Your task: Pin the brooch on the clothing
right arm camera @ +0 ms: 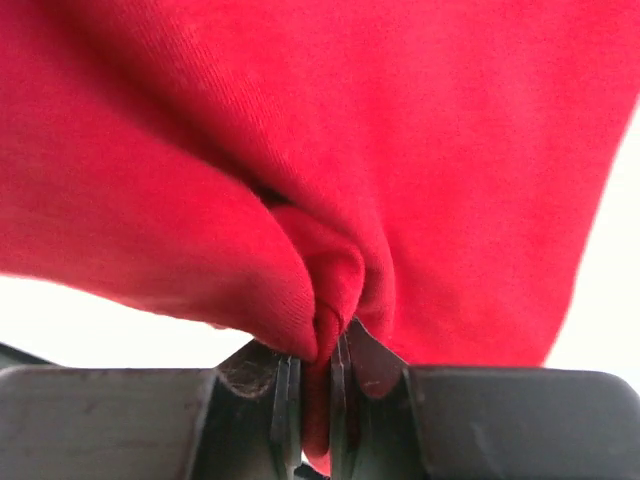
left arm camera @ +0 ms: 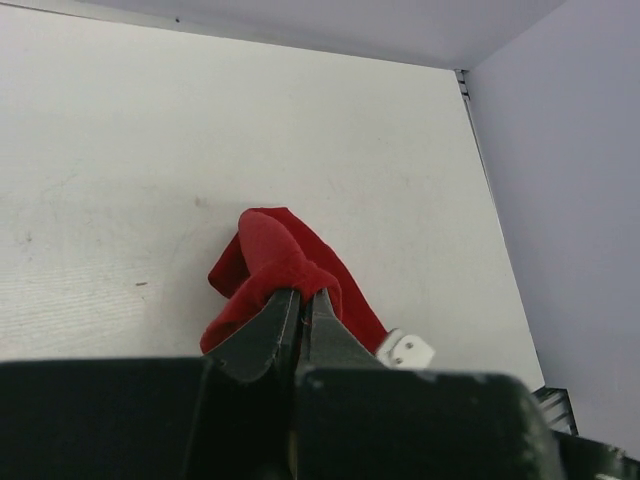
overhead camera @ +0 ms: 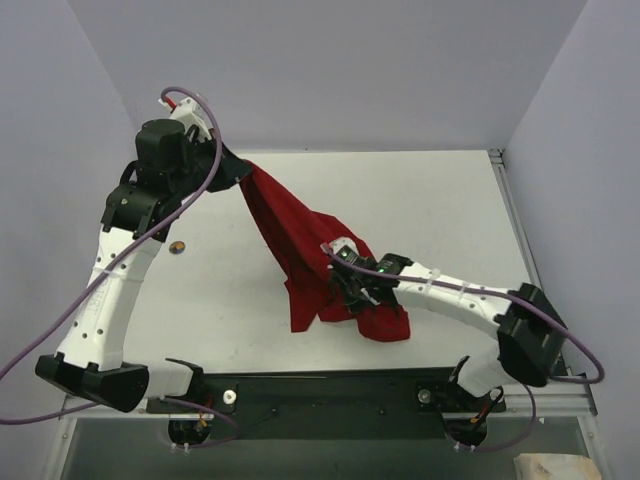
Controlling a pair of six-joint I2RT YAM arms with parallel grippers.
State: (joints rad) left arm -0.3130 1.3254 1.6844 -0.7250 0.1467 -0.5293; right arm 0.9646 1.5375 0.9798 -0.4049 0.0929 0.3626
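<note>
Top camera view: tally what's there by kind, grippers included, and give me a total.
red T-shirt: 1
brooch: 1
grippers: 2, the left gripper and the right gripper, each pinching the shirt
Total: 4

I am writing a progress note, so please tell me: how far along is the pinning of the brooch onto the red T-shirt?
Done: the left claw is shut on a bunch of the red T-shirt, and the right claw on a fold lower down. In hand: the cloth hangs stretched between them, apparently lifted. Left: the brooch lies on the table, apart from the shirt, not picked up and not pinned.
</note>
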